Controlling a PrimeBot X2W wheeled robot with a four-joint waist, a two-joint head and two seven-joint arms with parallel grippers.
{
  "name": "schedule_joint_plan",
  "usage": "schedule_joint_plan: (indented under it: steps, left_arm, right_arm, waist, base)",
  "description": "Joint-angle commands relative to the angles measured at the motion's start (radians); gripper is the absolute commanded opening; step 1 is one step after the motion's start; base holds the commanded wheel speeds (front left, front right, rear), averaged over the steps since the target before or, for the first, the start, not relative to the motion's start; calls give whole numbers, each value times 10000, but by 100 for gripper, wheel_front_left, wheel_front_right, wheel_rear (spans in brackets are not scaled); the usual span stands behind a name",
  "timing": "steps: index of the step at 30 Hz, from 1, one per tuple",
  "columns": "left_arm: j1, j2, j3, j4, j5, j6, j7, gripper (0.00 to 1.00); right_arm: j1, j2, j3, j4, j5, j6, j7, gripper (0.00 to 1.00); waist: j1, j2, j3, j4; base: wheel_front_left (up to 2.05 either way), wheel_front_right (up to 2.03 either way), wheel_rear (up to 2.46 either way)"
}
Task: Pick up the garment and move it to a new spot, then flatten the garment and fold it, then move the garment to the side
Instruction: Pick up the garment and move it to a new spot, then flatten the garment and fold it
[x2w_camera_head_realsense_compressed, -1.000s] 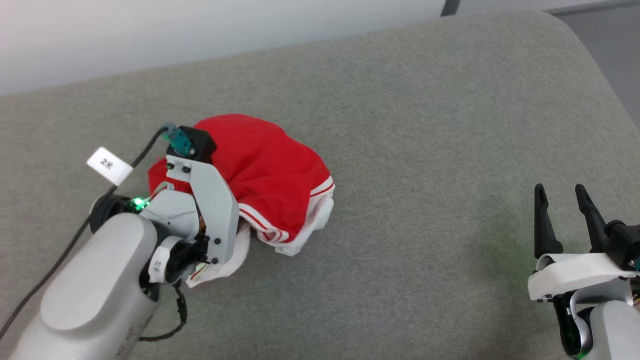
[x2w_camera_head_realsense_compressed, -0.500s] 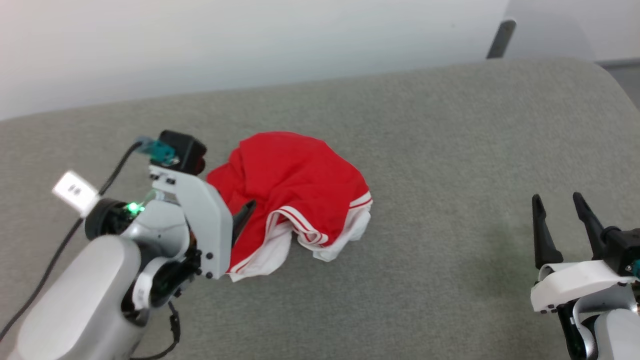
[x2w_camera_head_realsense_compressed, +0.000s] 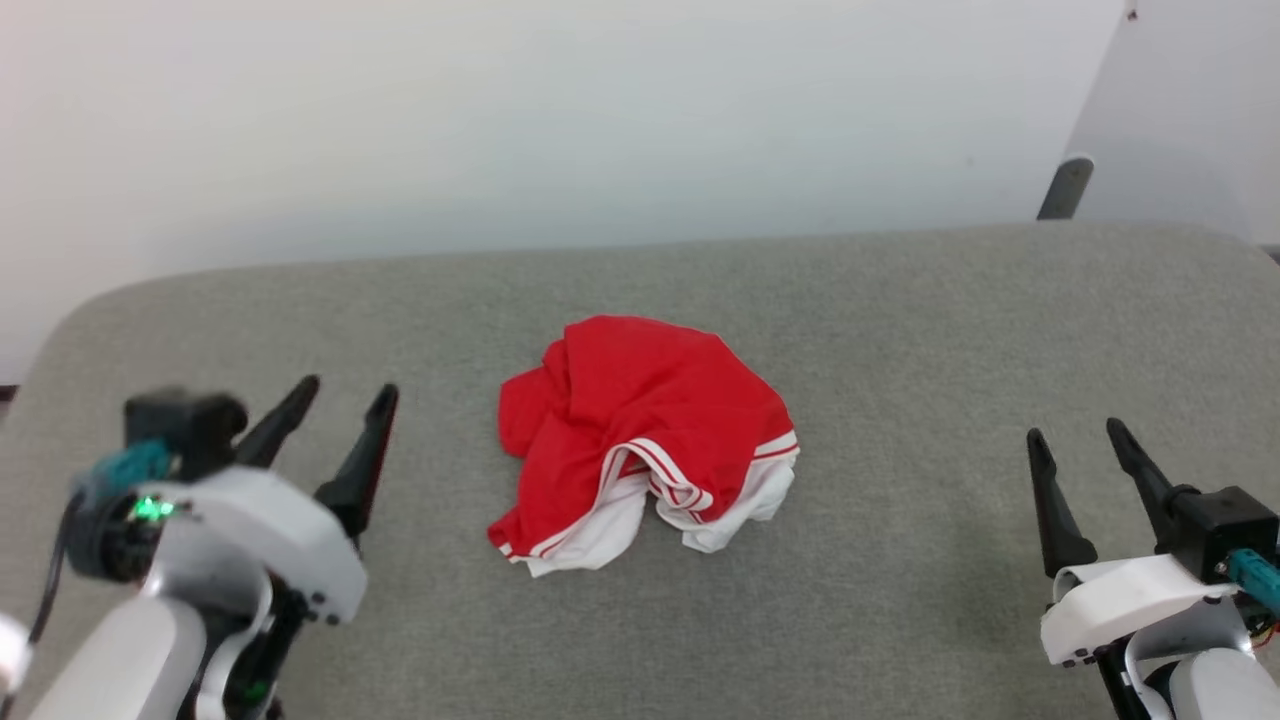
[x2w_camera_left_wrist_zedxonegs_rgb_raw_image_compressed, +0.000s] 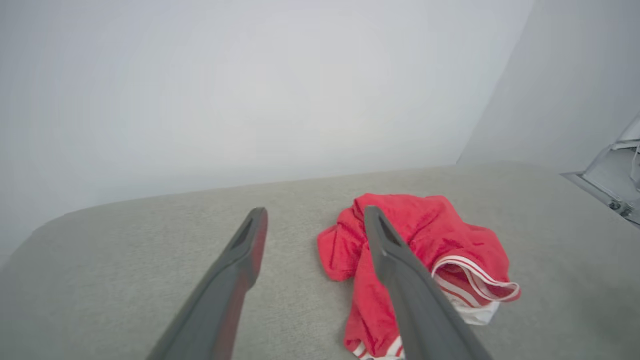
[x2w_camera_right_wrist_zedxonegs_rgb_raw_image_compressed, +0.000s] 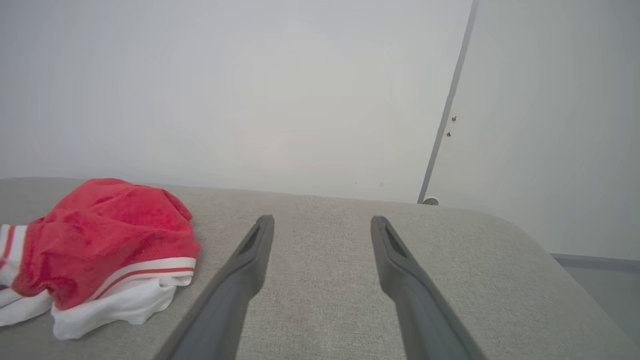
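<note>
1. Gripper state. My left gripper (x2w_camera_head_realsense_compressed: 349, 386) is spread to its full width and holds nothing. It sits over the grey padded surface (x2w_camera_head_realsense_compressed: 900, 330), to the left of the garment (x2w_camera_head_realsense_compressed: 640, 420) and clear of it. My right gripper (x2w_camera_head_realsense_compressed: 1073, 430) is also fully spread and empty, well apart from the garment on the other side.

2. Garment position. The shirt lies in a crumpled heap near the middle of the surface. The red body is bunched on top. The white sleeve fabric (x2w_camera_head_realsense_compressed: 600, 530) and the striped trim band (x2w_camera_head_realsense_compressed: 655, 470) spill out along the edge nearest me.

3. Expected handling. The fabric looks soft, light and limp. I expect it to drape, slide over itself and hold no shape when lifted. A pinch on the crown of the heap would probably catch several layers at once.

4. Grasp point. The exposed trim band or sleeve edge offers a single, thicker layer. For flattening I need two separated edge points. The hem corners and shoulders are buried in the folds, and I cannot locate them.

5. Caution. Fingertips driven low may snag the padded surface.
</note>
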Motion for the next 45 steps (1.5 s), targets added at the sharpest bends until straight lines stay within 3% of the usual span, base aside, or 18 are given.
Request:
schedule_joint_plan:
  steps: [1,9,16,36,45]
  left_arm:
    - [210,10,57,34,117,-71,-279,100]
    - [1603,-28,533,575,362,-313,-2676,100]
    - [2606,-112,901,941,348,-372,-3923,100]
    - [4208,-793,2871,958,1005,-1166,-4440,100]
    - [4275,-1148,3285,1059,1362,-1537,-4441,100]
  right_arm:
    - [107,-56,48,-60,144,-3,-81,100]
    - [509,-152,117,-350,139,-3,-489,100]
    - [1036,-54,-226,-668,6,-3,-668,100]
    - [2349,255,-920,-1473,-99,-1,-800,100]
    - [2327,267,-893,-1549,-166,-3,-808,100]
  waist:
    - [0,0,-227,196]
    - [0,0,-519,336]
    - [0,0,-716,467]
    - [0,0,-945,912]
    - [0,0,-917,870]
  base:
    - [0,0,0]
    - [0,0,0]
    - [0,0,0]
    - [0,0,0]
    - [0,0,0]
